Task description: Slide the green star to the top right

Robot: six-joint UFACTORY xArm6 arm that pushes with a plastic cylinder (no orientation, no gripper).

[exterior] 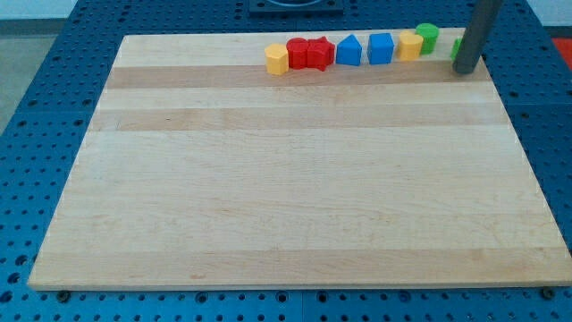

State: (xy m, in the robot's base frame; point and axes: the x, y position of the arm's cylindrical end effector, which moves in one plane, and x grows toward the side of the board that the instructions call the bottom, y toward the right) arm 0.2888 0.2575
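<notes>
A green block (457,47), likely the green star, shows only as a sliver at the board's top right; its shape is mostly hidden behind my rod. My tip (465,70) rests on the board, touching or just right of that block's lower side. A second green block (427,37), rounded, sits a little to the left at the top edge.
A row of blocks runs along the top edge: a yellow block (409,45), a blue block (381,47), a blue house-shaped block (349,50), a red star-like block (320,52), a red block (298,54) and a yellow block (277,59). The wooden board (286,179) lies on a blue pegboard.
</notes>
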